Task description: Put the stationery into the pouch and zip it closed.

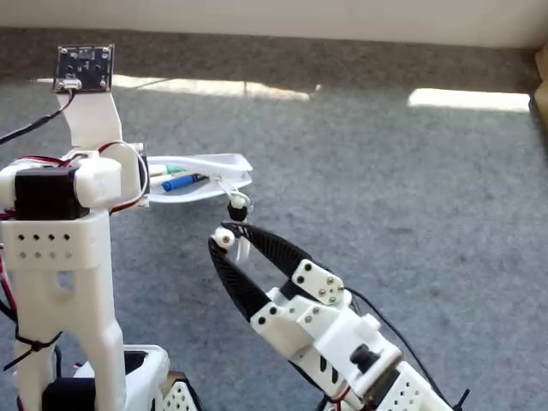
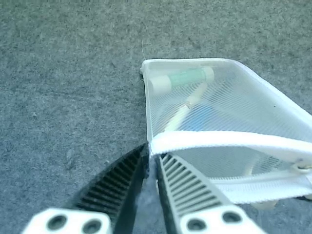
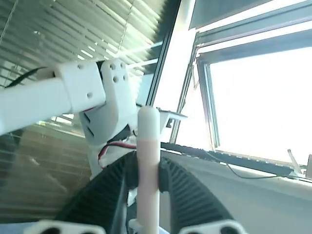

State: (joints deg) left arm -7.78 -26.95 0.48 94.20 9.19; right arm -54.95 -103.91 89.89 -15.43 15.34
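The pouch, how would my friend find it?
On the grey table, look beside the tall white arm. The pouch is pinched in the left gripper: white see-through mesh holding a green pen and a blue pen.

Pouch point(image 2: 234, 105): white see-through mesh, fine stripes; zip band solid white. Marker point(image 2: 187, 77) inside: pale green, white ends. Blue pen point(image 1: 182, 181) beside it. Left gripper point(image 2: 151, 155), right gripper point(image 3: 147, 163): fingers black, ribbed; bodies white. White pen point(image 3: 147, 131) in right gripper: plain, creamy. Table point(image 1: 411, 214): grey, finely speckled.
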